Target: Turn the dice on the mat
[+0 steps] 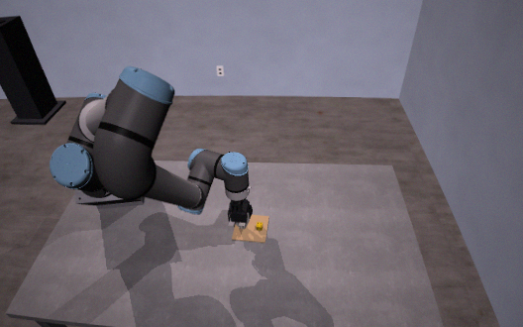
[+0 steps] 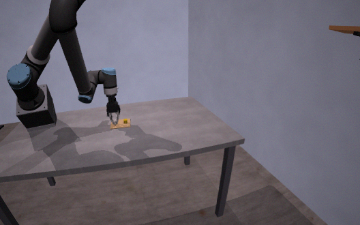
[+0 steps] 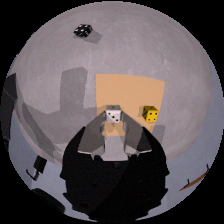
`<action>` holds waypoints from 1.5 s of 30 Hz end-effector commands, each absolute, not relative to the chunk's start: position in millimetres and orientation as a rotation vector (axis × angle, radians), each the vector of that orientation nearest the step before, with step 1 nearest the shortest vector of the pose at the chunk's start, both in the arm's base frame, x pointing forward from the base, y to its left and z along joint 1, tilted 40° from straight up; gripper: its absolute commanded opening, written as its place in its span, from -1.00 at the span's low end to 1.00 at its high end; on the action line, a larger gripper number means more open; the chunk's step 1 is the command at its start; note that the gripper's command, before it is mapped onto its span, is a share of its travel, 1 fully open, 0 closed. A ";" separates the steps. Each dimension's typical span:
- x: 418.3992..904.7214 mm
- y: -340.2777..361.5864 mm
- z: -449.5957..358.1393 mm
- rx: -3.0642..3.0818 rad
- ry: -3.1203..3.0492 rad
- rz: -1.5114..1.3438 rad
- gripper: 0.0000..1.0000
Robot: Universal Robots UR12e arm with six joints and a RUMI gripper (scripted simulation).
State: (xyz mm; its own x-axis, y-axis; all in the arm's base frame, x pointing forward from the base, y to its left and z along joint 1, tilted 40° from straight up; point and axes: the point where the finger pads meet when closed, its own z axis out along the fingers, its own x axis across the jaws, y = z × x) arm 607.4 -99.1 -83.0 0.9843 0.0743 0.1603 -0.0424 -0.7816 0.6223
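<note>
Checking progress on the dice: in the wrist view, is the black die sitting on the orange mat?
No. The black die lies on the bare grey table, well beyond the far edge of the mat.

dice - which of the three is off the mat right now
The black die. It sits on the bare table far from the mat, while the yellow die rests on the mat and the white die is clamped in the gripper above it.
</note>
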 end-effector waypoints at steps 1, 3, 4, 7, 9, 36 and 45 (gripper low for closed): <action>607.6 -98.8 -82.7 2.457 0.022 0.232 -0.87; 607.6 -98.8 -82.7 2.457 0.022 0.232 -0.87; 607.6 -98.8 -82.7 2.457 0.022 0.232 -0.87; 607.6 -98.8 -82.7 2.457 0.022 0.232 -0.87; 607.6 -98.8 -82.7 2.457 0.022 0.232 -0.87; 607.6 -98.8 -82.7 2.457 0.022 0.232 -0.51; 607.6 -98.8 -82.7 2.457 0.022 0.232 -0.51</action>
State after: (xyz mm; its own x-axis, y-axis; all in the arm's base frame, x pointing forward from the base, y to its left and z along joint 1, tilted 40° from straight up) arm 607.4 -99.1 -83.0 0.9843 0.0743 0.1603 -0.0424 -0.7816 0.6223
